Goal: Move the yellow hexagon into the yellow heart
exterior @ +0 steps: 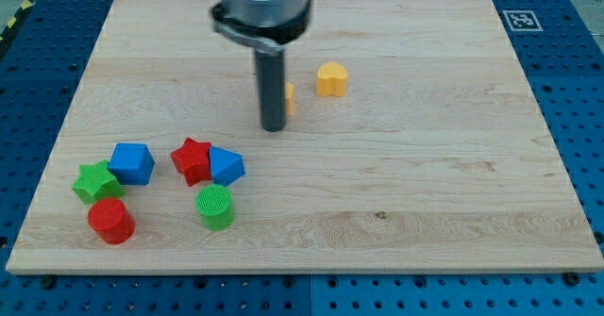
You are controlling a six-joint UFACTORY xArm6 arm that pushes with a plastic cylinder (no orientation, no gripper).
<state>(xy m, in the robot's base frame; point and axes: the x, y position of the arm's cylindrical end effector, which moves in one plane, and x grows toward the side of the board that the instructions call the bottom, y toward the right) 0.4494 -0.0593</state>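
Observation:
The yellow heart [331,78] lies on the wooden board near the view's top, right of centre. The yellow hexagon [289,97] is mostly hidden behind the dark rod; only a sliver shows at the rod's right edge, a short gap left of the heart. My tip [273,127] rests on the board just left of and slightly below the hexagon, touching or nearly touching it.
At the view's lower left sit a blue block [132,162], a green star [95,182], a red cylinder [111,221], a red star [192,159], a blue block [226,166] and a green cylinder [215,207]. A marker tag [518,19] is at the board's top right corner.

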